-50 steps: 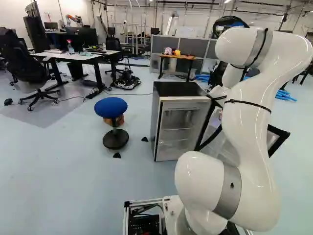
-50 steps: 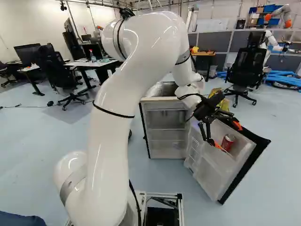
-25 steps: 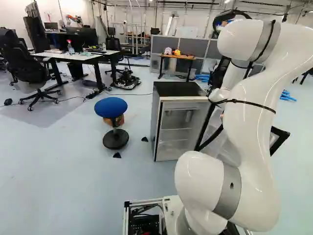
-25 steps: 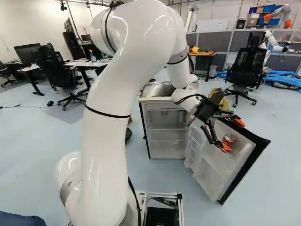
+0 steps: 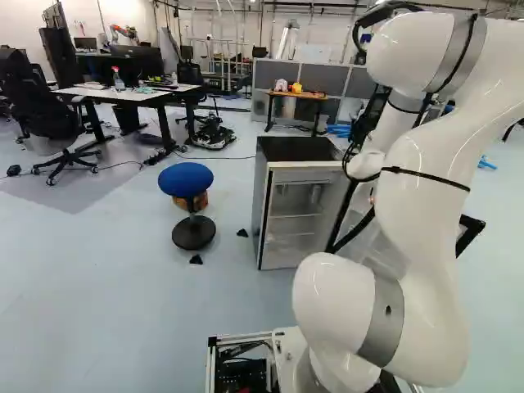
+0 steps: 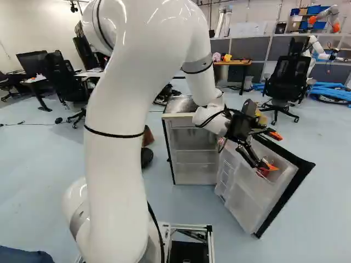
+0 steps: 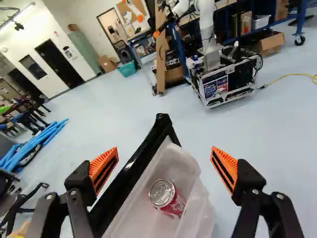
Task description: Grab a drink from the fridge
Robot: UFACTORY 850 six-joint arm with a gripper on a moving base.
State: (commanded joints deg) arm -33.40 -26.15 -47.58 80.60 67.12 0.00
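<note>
In the right base view my gripper is over the upper part of the open fridge door. The wrist view has the gripper open, its orange-padded fingers wide apart with nothing gripped. A red can with a silver top stands in the clear door bin, between and beyond the two fingers. One finger partly hides the can in the right base view. The fridge body stands with its front open, and pale shelves show inside.
A blue stool stands beside the fridge in the left base view. The door's black edge juts toward the base. Beyond the door are an office chair and another robot.
My arm has swung and risen, bringing the gripper a little higher. The base, fridge and door have not shifted, and the gripper's fingers remain open.
</note>
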